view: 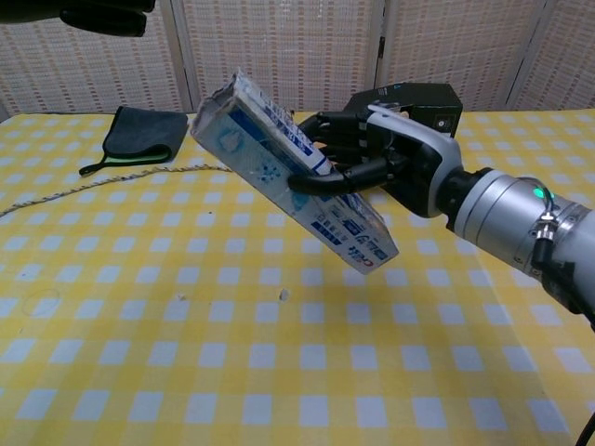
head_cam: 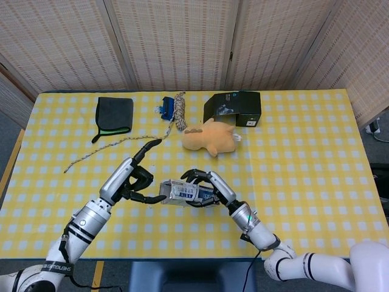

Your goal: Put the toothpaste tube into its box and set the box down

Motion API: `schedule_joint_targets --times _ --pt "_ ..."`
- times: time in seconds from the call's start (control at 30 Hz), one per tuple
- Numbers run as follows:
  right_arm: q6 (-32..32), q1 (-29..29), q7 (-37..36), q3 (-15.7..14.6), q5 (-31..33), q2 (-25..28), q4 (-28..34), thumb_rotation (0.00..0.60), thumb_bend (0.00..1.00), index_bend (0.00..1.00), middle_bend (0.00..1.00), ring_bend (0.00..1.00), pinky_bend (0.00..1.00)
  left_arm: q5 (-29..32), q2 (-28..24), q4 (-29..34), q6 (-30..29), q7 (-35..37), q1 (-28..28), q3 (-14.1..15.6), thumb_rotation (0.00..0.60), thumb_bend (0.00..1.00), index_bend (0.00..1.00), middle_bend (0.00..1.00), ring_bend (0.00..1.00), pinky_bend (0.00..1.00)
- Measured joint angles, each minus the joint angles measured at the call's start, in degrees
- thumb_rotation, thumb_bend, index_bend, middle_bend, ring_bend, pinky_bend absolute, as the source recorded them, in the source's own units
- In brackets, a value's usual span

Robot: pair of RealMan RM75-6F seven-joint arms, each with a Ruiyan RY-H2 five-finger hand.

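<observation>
I hold the box up.
My right hand grips the toothpaste box; my left hand is open wide beside it.

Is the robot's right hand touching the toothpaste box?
Touching. In the chest view, the right hand has its fingers wrapped around the toothpaste box, holding it tilted above the table.

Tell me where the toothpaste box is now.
The toothpaste box is near the table's front centre in the head view, gripped by the right hand, beside the left hand.
</observation>
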State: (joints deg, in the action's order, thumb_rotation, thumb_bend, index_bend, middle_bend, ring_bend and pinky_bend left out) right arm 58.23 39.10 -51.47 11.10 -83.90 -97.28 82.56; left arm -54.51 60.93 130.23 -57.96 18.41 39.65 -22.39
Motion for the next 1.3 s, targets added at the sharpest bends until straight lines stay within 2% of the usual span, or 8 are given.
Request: schedule_joint_targets --times 0.13,0.2,0.47,0.63,0.8,0.93,1.1,1.3 --pt "0.5 -0.32 0.36 -0.23 -0.08 0.6 0.08 0.6 0.23 0.51 0.35 0.35 0.41 -2.56 0.33 -1.09 -1.33 -0.97 -0.46 0.25 0.6 0.16 0.0 0.99 0.96 1.0" --pt "0.79 -0.57 0.76 -0.3 -0.01 1.14 0.26 0.6 0.23 0.51 0.35 0.35 0.41 -4.31 0.59 -1.99 -2.56 -2.36 -0.77 0.61 0.6 0.16 0.0 0.9 0.87 0.96" --pt "2.69 -2.4 4.85 -0.84 0.46 4.15 1.58 0.6 0.23 0.51 0.35 0.35 0.41 -10.04 2.67 -8.08 -9.3 -12.23 -2.16 3.23 0.6 0.16 0.12 0.41 0.32 0.41" --pt "2.66 -2.8 11.97 -1.3 0.97 6.28 2.18 0.6 0.23 0.51 0.35 0.35 0.41 -13.58 3.68 -15.03 -11.35 -19.4 -3.22 6.22 0.6 0.16 0.15 0.26 0.14 0.15" --pt "2.4 -3.36 23.31 -2.18 2.15 8.6 3.08 0.6 0.23 0.51 0.35 0.35 0.41 -18.28 4.0 -21.14 -12.06 -23.69 -4.45 10.05 0.6 0.16 0.16 0.18 0.06 0.07" --pt "2.37 -4.09 32.02 -2.97 3.81 9.57 2.9 0.6 0.23 0.51 0.35 0.35 0.41 -21.73 4.77 -24.8 -13.08 -25.26 -5.44 11.72 0.6 0.16 0.16 0.16 0.05 0.06" --pt "1.22 -5.11 39.89 -4.35 7.01 10.26 1.59 0.6 0.23 0.51 0.35 0.35 0.41 -21.96 5.52 -26.03 -12.72 -25.5 -5.81 12.06 0.6 0.16 0.15 0.16 0.05 0.06" --pt "0.28 -5.65 43.49 -4.87 8.75 8.74 -0.66 0.6 0.23 0.5 0.31 0.34 0.41 -21.51 5.68 -26.21 -11.32 -26.07 -5.69 12.21 0.6 0.16 0.11 0.15 0.05 0.06"
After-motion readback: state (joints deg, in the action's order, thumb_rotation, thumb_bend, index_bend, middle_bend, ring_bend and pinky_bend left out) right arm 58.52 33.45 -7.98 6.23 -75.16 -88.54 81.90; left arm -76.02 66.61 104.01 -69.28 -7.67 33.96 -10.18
